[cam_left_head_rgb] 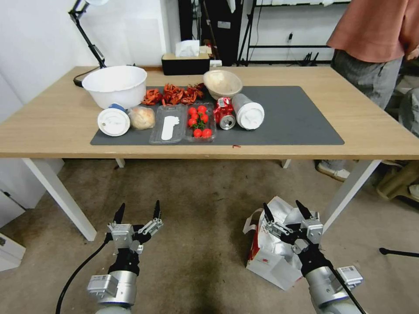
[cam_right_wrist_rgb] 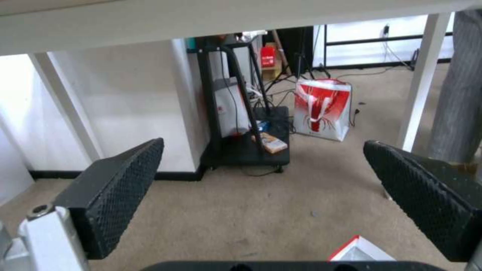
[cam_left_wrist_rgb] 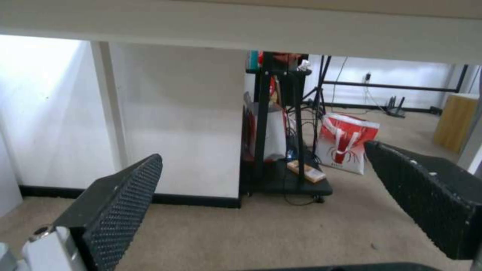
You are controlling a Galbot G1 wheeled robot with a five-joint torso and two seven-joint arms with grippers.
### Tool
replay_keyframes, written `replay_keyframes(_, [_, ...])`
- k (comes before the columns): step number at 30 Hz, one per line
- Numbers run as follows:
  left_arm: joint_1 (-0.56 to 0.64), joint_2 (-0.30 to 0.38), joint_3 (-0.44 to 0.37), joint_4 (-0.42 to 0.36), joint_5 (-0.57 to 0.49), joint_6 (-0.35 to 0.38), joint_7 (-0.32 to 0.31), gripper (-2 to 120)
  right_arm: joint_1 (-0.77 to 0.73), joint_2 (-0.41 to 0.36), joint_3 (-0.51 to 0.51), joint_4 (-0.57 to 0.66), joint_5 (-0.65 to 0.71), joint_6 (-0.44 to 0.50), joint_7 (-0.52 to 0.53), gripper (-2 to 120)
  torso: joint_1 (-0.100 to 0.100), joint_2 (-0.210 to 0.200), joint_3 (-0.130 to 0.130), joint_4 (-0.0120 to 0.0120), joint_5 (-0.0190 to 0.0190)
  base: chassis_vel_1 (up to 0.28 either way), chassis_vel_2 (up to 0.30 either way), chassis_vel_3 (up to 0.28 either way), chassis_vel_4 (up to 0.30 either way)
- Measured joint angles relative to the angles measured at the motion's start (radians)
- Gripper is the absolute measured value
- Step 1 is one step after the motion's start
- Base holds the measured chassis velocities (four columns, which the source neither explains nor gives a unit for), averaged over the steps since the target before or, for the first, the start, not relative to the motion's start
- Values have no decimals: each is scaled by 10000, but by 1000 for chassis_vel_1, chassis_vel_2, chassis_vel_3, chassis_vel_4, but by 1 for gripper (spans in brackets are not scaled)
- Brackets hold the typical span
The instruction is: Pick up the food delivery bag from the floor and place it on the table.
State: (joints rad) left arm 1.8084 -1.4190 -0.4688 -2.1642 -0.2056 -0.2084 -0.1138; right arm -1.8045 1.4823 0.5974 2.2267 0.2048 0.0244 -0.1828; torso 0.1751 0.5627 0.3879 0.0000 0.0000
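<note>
- White-and-red paper food delivery bag (cam_left_head_rgb: pixel 271 255) sits on beige carpet floor (cam_left_head_rgb: pixel 196 205), under my right gripper (cam_left_head_rgb: pixel 286 213), jaws open.
- I'd drop right onto white strap handles (cam_left_head_rgb: pixel 253 220), w/ left gripper (cam_left_head_rgb: pixel 137 214) open, idle; light-wood table (cam_left_head_rgb: pixel 52 117) crowded.

White wall (cam_left_head_rgb: pixel 39 39), black rack (cam_left_wrist_rgb: pixel 281 124), desk lamp (cam_left_head_rgb: pixel 85 30).

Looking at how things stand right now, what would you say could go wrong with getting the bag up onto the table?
1. The food delivery bag sits crumpled and leaning on the floor, beside a white table leg; the open right gripper above it might catch foil rather than a strap.
2. The table has food and cups across the mat; only its right part looks free, so a careless set-down may knock the cup or can.
</note>
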Motion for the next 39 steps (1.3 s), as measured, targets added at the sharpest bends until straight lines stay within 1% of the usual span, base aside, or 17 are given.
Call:
replay_keyframes(1, [0,0,0,0,0,0,0,100,0,0,0,0,0,0,0,100,0,0,0,0,0,0,0,0,0])
replay_keyframes(5, [-9,-11,6,14,15,10,-4,100,-12,15,-1,-34,1,130,-57,100,-85,-227,-145,0,1,0,0,0,0])
replay_keyframes(7, [-11,-17,10,14,17,14,-6,100,-9,15,-1,-34,4,139,-67,100,-97,-258,-164,0,0,0,0,0,0])
replay_keyframes(9, [-24,-49,13,0,29,25,-23,100,9,-10,5,-34,36,142,-128,100,-149,-397,-250,0,1,0,0,0,0])
replay_keyframes(11, [-27,-51,13,-1,29,26,-26,100,11,-17,7,-33,42,143,-137,100,-160,-425,-268,0,0,0,0,0,0])
replay_keyframes(14, [-36,-66,13,3,40,24,-32,100,24,-28,22,-68,51,195,-193,100,-228,-597,-373,0,1,0,0,0,0])
replay_keyframes(19, [-50,-87,13,25,48,18,-34,100,30,-24,21,-71,74,215,-249,100,-280,-744,-469,0,1,0,0,0,0])
replay_keyframes(22, [-45,-90,16,58,71,-2,-34,100,18,-14,17,-93,110,225,-274,100,-350,-924,-578,0,1,0,0,0,0])
replay_keyframes(39, [-70,-45,12,112,75,-43,-28,100,0,-7,15,-110,153,249,-293,100,-575,-1565,-992,0,0,0,0,0,0])
